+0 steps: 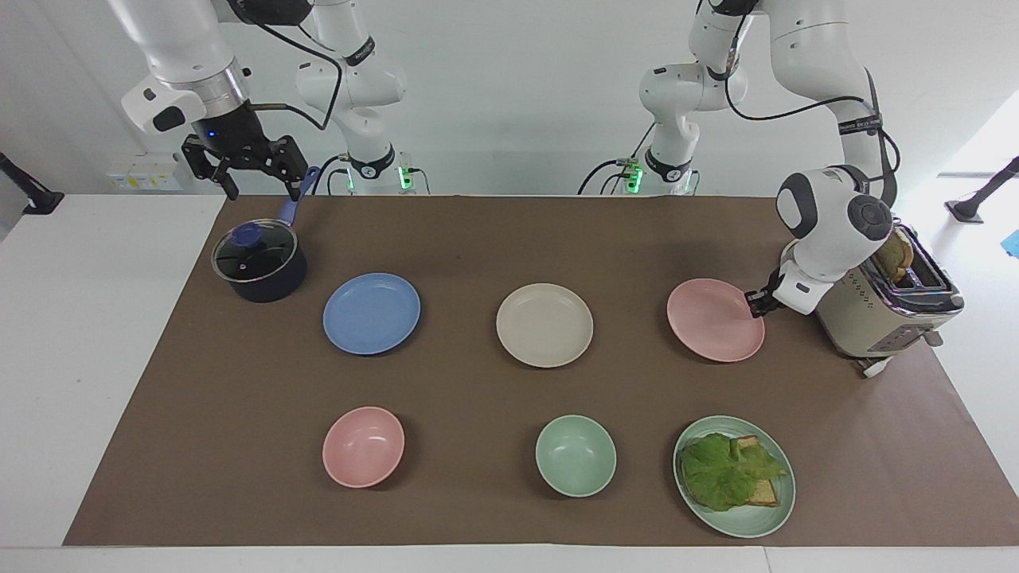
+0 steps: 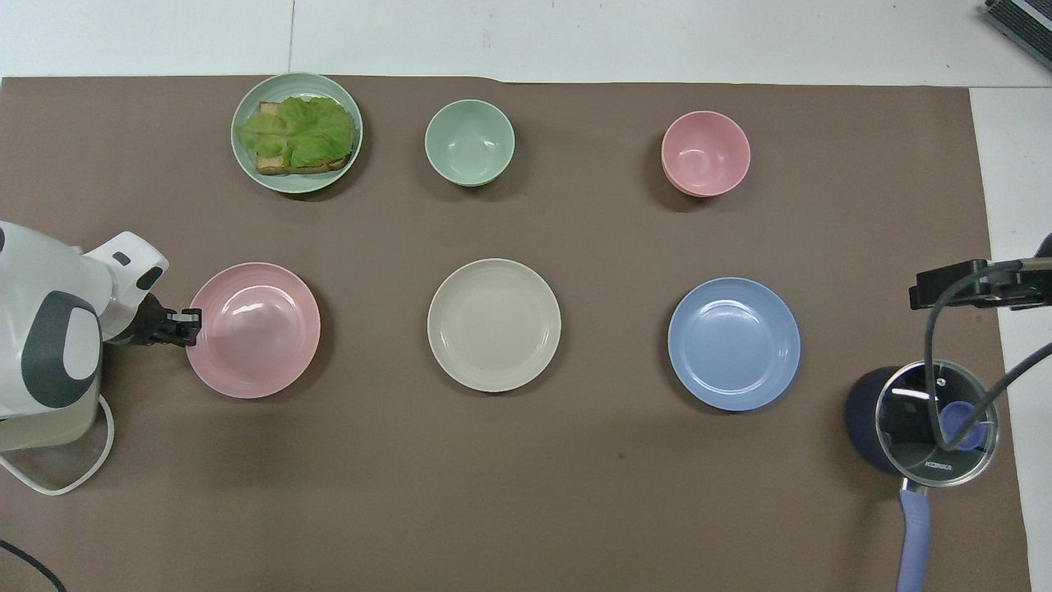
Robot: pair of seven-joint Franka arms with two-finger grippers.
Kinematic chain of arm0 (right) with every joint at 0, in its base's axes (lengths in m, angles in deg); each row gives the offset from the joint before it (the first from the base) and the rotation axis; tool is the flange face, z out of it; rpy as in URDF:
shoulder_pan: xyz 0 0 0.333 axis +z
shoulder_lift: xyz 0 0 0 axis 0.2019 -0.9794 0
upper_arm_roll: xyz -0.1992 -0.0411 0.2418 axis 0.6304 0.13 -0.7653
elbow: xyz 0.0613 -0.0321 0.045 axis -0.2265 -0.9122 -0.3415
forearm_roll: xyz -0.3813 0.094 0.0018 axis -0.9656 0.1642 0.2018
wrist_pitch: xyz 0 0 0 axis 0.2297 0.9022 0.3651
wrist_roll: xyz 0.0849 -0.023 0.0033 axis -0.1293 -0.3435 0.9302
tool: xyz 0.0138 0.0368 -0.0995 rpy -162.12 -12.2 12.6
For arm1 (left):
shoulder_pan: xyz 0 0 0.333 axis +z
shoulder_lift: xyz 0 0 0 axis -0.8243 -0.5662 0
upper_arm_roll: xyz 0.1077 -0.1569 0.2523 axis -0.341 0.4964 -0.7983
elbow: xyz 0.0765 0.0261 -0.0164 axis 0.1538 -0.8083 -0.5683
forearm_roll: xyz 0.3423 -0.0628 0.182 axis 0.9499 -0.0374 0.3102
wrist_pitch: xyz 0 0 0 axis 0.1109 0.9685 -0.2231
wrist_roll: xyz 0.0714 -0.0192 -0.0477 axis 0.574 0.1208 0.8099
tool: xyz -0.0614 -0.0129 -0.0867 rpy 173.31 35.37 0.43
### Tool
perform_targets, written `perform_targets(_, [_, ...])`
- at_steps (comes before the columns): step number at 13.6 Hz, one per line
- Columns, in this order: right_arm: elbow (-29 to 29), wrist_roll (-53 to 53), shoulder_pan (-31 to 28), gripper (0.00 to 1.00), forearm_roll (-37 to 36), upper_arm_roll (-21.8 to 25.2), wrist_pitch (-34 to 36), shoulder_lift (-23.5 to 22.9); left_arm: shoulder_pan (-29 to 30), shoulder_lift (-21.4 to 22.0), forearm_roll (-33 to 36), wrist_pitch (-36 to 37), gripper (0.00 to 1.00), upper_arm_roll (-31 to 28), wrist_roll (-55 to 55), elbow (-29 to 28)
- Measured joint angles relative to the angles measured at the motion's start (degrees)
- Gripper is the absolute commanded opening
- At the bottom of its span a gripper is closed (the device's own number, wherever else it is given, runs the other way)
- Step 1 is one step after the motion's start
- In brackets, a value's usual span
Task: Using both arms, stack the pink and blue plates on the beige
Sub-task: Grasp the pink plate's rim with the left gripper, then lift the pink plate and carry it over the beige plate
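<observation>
Left gripper [image 1: 755, 302] clamped on the rim of the pink plate [image 1: 714, 320], at the edge toward the toaster [image 1: 884, 314]; that edge looks tipped up slightly. Beige plate [image 1: 544, 325] mid-counter, blue plate [image 1: 371, 313] beside it toward the right arm's end, all three in one row, well apart. Right gripper [image 1: 248, 177] waits in the air over the pot [image 1: 259, 261], fingers apart, holding nothing.

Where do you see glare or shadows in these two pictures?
Overhead view: a bright glint on the pink plate and on the pot's glass lid. Facing view: soft shadows beside the beige plate and blue plate; nothing looks blurred.
</observation>
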Motion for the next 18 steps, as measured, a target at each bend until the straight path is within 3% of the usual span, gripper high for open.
perform_targets(4, [0.0,0.0,0.0,1.0,0.0,0.0,0.0,0.0,0.33,0.13,-0.02,5.24,0.0,-0.21,-1.26,2.89])
perform_targets(12, [0.0,0.0,0.0,1.0,0.0,0.0,0.0,0.0,1.08,1.65,-6.3,26.84,0.0,-0.6,-1.44,18.66])
perform_targets(15, [0.0,0.0,0.0,1.0,0.0,0.0,0.0,0.0,4.27,3.01,-14.13,29.33,0.0,-0.72,-1.44,18.06])
perform_targets(18, [0.0,0.0,0.0,1.0,0.0,0.0,0.0,0.0,5.37,4.12,-16.69,30.33,0.0,-0.5,-1.84,15.94])
